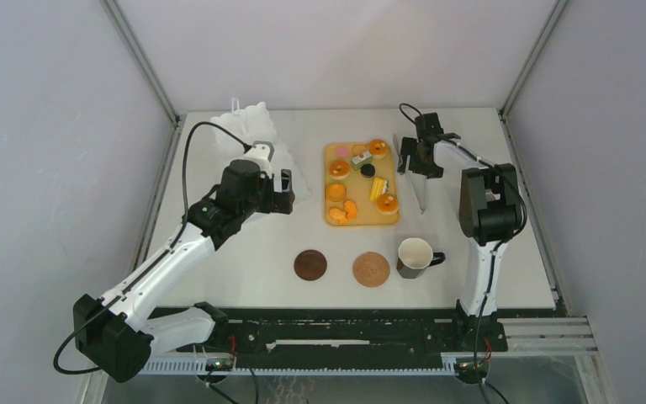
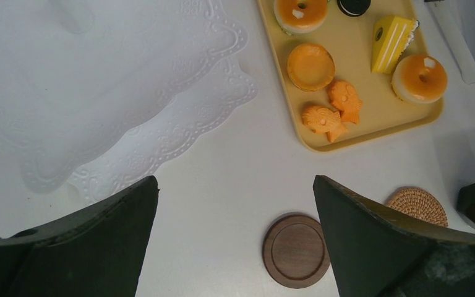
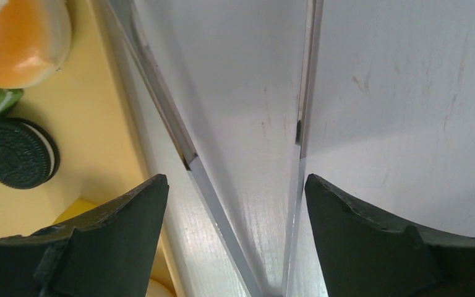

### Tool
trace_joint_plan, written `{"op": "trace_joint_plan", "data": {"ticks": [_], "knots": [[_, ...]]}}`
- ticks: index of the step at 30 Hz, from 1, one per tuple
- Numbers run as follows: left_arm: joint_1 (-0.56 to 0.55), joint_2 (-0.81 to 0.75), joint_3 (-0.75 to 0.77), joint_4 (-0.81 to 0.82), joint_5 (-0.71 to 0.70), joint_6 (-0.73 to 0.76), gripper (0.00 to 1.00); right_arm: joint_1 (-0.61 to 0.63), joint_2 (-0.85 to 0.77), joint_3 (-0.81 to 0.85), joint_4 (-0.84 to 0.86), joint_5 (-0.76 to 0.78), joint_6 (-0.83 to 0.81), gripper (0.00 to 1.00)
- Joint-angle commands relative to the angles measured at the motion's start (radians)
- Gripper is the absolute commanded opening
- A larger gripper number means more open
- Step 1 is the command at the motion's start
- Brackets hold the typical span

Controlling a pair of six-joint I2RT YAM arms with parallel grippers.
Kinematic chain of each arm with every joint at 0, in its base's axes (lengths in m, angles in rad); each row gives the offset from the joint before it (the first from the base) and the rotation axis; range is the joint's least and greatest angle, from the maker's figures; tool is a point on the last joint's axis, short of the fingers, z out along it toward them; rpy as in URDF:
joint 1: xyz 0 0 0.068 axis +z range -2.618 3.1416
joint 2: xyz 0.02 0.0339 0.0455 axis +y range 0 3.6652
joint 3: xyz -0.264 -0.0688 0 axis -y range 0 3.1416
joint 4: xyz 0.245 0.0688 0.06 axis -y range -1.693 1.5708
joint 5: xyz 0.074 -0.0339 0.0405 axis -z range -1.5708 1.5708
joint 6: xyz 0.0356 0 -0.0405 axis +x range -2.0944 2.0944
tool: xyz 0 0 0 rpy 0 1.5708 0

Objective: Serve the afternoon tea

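Note:
The toy pastries lie on a tan tray: orange tarts, a yellow cake wedge, a pink round and a black round. The left wrist view shows the wedge, a tart and the tray. One dark mug with a white inside stands at the front right. My left gripper is open and empty above the table, left of the tray. My right gripper is open, its jaws straddling metal tongs without touching them.
A white lace tiered stand sits back left. A dark wooden coaster and a woven coaster lie in front of the tray. The tongs lie along the tray's right edge.

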Motion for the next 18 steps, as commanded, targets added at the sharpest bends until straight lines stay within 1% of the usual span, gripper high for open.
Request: {"op": "trace_joint_plan", "data": {"ticks": [1, 6, 9, 12, 15, 17, 18], "knots": [[-0.005, -0.022, 0.049, 0.046, 0.019, 0.006, 1.00, -0.007, 0.020, 0.056, -0.028, 0.021, 0.043, 0.87], [-0.005, -0.020, 0.051, 0.046, 0.023, 0.006, 1.00, -0.005, 0.060, 0.110, -0.069, 0.033, 0.042, 0.87], [-0.005, -0.017, 0.054, 0.047, 0.028, 0.009, 1.00, 0.003, 0.097, 0.163, -0.111, 0.053, 0.042, 0.84], [-0.004, -0.020, 0.054, 0.047, 0.027, 0.010, 1.00, 0.006, 0.125, 0.202, -0.152, 0.069, 0.051, 0.75], [-0.004, -0.023, 0.053, 0.049, 0.025, 0.013, 1.00, 0.006, 0.124, 0.198, -0.152, 0.069, 0.052, 0.70], [-0.004, -0.025, 0.052, 0.048, 0.025, 0.015, 1.00, 0.008, 0.117, 0.189, -0.150, 0.065, 0.049, 0.61], [-0.005, -0.027, 0.050, 0.047, 0.024, 0.015, 1.00, 0.009, 0.110, 0.176, -0.144, 0.063, 0.049, 0.58]]}}
